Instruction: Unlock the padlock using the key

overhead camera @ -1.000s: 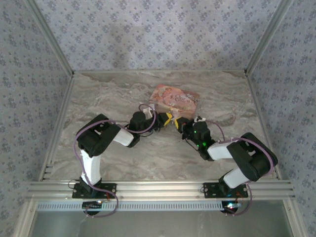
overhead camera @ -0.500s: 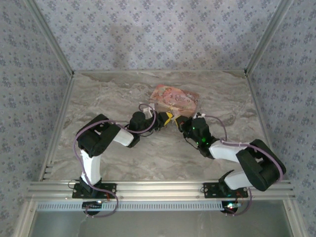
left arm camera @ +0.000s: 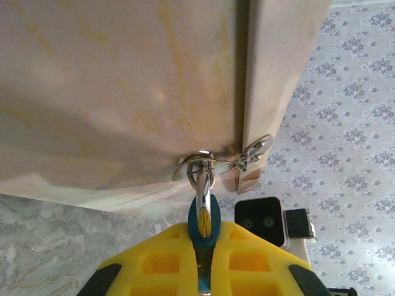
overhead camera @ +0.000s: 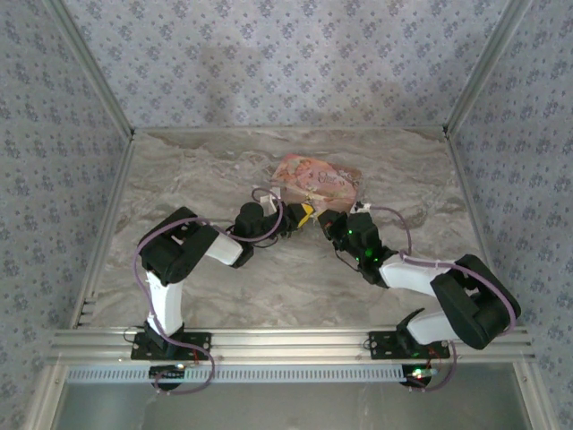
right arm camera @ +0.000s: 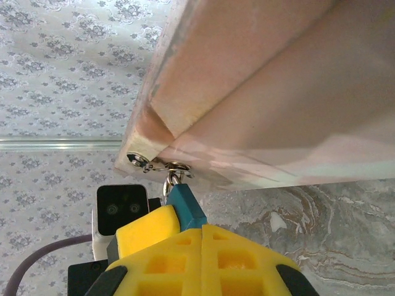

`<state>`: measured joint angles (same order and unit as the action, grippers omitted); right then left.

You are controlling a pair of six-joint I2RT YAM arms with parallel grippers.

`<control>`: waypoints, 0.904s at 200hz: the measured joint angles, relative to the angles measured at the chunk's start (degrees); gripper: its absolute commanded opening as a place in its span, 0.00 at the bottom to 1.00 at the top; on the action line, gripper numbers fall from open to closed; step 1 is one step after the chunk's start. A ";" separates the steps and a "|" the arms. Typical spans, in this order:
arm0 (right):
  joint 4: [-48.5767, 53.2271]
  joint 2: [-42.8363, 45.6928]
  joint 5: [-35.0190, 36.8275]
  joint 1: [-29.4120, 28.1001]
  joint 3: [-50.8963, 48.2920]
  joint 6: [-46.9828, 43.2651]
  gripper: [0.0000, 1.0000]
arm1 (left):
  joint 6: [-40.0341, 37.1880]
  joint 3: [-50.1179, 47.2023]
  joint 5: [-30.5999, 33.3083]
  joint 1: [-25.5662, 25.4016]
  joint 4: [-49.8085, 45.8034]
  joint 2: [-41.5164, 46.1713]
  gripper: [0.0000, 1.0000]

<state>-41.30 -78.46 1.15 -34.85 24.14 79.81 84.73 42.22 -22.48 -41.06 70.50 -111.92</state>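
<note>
The blue padlock (left arm camera: 193, 225) sits clamped between the yellow fingers of my left gripper (left arm camera: 203, 233), which is shut on it. Its silvery shackle (left arm camera: 202, 185) hooks into a metal clasp on the front of the pink box (left arm camera: 123, 92). In the right wrist view the padlock (right arm camera: 185, 206) pokes up just left of my right gripper (right arm camera: 202, 229), whose fingers are pressed together, with a left-gripper finger (right arm camera: 148, 229) beside it. The key is hidden. From above, the left gripper (overhead camera: 303, 218) and right gripper (overhead camera: 328, 224) meet below the box (overhead camera: 318, 179).
The box stands at the back middle of the marble table (overhead camera: 197, 179). Aluminium frame posts (overhead camera: 98, 90) and patterned walls close in the sides and back. Each wrist's black camera block (left arm camera: 265, 222) hangs close to the other gripper.
The right gripper has turned in place, and its elbow has swung out to the right. The left arm has held still.
</note>
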 measured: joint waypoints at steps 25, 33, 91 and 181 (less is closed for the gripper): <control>0.35 -0.09 0.17 -0.17 0.50 0.50 0.00 | 0.00 0.00 0.26 0.07 0.11 0.00 0.02; -0.09 -0.39 0.20 -0.17 0.48 1.42 0.00 | 0.00 0.00 0.33 0.07 0.11 0.00 0.02; -3.54 -2.86 1.01 -0.48 0.44 9.01 0.00 | -0.02 0.00 1.79 0.15 -0.07 0.00 0.01; -8.52 -7.52 3.58 -1.79 0.39 16.92 0.00 | -0.24 0.00 3.74 0.22 -2.03 0.00 0.01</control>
<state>-49.82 -85.97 4.73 -36.64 24.53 96.73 84.49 42.22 -18.74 -40.84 68.47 -111.92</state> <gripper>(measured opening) 0.065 0.074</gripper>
